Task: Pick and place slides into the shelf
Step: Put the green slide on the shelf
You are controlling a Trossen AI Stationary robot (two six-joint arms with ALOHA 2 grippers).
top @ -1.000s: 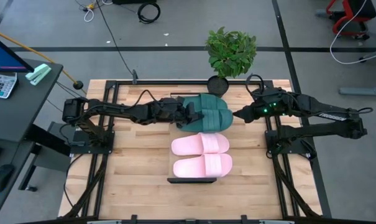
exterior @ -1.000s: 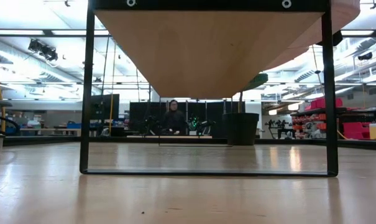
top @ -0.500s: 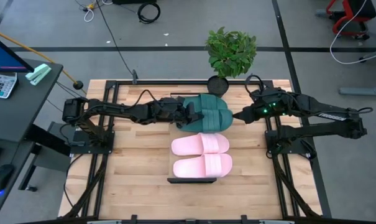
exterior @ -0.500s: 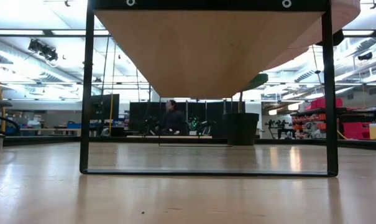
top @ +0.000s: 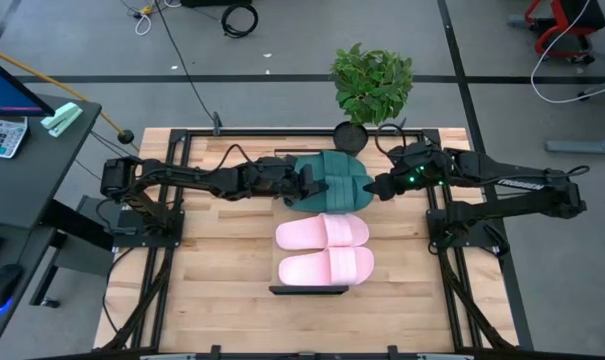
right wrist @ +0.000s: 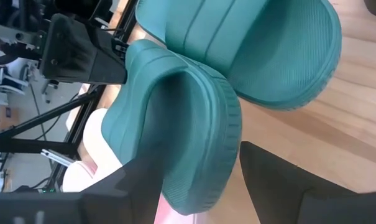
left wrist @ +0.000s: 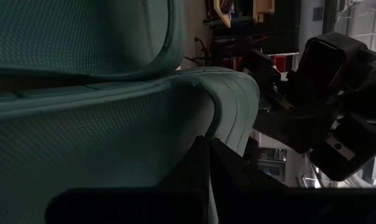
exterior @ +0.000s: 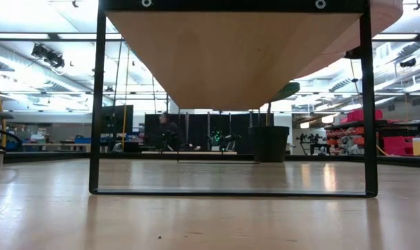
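Two dark teal slides lie side by side at the far end of the shelf (top: 307, 290), the far one (top: 332, 164) and the near one (top: 342, 196). Two pink slides (top: 322, 232) (top: 327, 267) rest flat on the shelf nearer the front. My left gripper (top: 304, 187) is shut at the teal pair's left end. My right gripper (top: 374, 187) is open at their right end. In the right wrist view its fingers (right wrist: 281, 180) stand on either side of the near teal slide's end (right wrist: 200, 180); I cannot tell whether they touch it. My left gripper comes in level from the table's left and is shut at the left end of the near teal slide (left wrist: 175, 124). Its own fingers (left wrist: 203, 168) hide the place of contact, so the part held cannot be told. Whether the slide is lifted does not show.
A potted plant (top: 370, 85) stands just inside the table's far edge, close behind the teal slides. In the low view the shelf's underside (exterior: 230, 62) spans a black metal frame (exterior: 95, 104). A desk with a calculator (top: 2, 135) stands left of the table.
My right gripper has gone toward the table's left, closer to the right end of the teal slides, and has stayed open. The slides and my left gripper have kept still.
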